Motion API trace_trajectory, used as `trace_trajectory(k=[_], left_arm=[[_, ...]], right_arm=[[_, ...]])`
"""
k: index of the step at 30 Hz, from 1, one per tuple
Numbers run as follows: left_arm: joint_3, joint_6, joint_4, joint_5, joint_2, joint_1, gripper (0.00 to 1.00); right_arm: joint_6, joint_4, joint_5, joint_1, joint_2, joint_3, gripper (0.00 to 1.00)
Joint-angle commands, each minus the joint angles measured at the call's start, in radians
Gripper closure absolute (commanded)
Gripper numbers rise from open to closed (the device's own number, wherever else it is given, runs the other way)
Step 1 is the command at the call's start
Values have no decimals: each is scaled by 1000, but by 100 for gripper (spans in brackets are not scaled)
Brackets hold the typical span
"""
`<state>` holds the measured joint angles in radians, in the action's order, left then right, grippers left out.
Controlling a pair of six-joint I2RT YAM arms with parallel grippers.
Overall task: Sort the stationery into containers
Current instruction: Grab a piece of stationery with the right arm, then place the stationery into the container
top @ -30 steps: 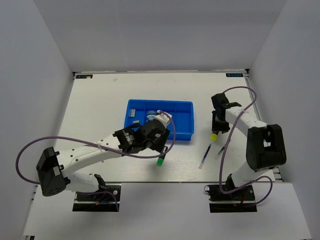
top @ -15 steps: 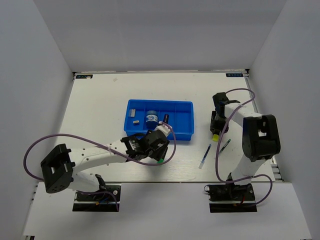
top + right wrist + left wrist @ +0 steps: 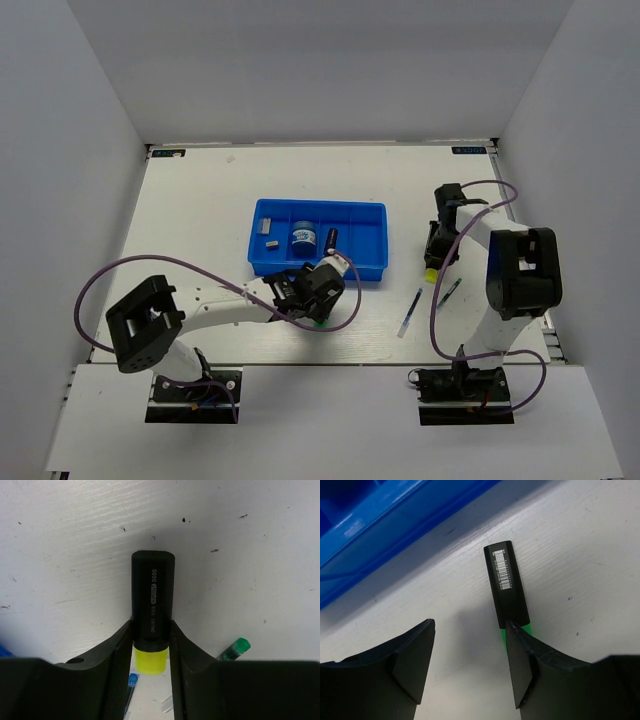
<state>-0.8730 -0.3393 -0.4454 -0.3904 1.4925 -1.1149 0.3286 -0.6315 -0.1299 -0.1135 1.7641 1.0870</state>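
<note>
The left gripper (image 3: 470,640) has just dropped low to the table. Its two dark, matte fingers stand wide apart with nothing between them. Just ahead lies a stubby black marker with a green cap (image 3: 507,587), flat on the table with its barcode sticker up. Its green end is tucked against the finger on the right of the wrist view (so the jaws sit off-centre on it, to my eye). It lies outside the shallow bright blue plastic tray (image 3: 362,272), just beside the near wall. A second ago this gripper hung over the tray's near edge. Now a dark purple stubby marker (image 3: 331,238) shows in a compartment next to the round blue white-labelled tub (image 3: 303,237). I'd judge one more item sorted and the green one next.

The right gripper (image 3: 150,625) has narrowed. Its fingers press both sides of a smooth black-barrelled marker with a yellow cap (image 3: 152,585), which sits well to the right of the tray, in the spot it held a second ago. It is gripped but not lifted yet, I think. Near it lie a thin blue pen (image 3: 409,312) and a thin teal pen (image 3: 447,293), both slim and probably fiddly to pinch. The white table (image 3: 200,200) looks grainy and speckled with small marks. The tray is glossy and ridged into narrow bays.
</note>
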Motion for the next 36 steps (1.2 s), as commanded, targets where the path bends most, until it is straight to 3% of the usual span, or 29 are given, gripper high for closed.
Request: trace_trajectory(k=[1, 9, 17, 19, 23, 30, 36], left_arm=[[14, 11, 62, -16, 0, -5, 31], [12, -6, 91, 4, 5, -57, 30], [0, -26, 82, 1, 14, -77, 29], [0, -35, 85, -11, 31, -77, 29], [-18, -53, 83, -21, 64, -77, 29], [12, -95, 122, -33, 87, -79, 28], [19, -109, 143, -44, 98, -79, 28]], right_arm=[[4, -4, 16, 28, 15, -21, 100], [-121, 19, 121, 20, -245, -9, 100], [-186, 6, 522, -73, -330, 125, 100], [-171, 16, 629, -104, -296, 155, 100], [-125, 55, 659, -247, -158, 292, 100], [-46, 4, 606, -366, 87, 530, 100], [-43, -65, 406, -419, 225, 630, 100]])
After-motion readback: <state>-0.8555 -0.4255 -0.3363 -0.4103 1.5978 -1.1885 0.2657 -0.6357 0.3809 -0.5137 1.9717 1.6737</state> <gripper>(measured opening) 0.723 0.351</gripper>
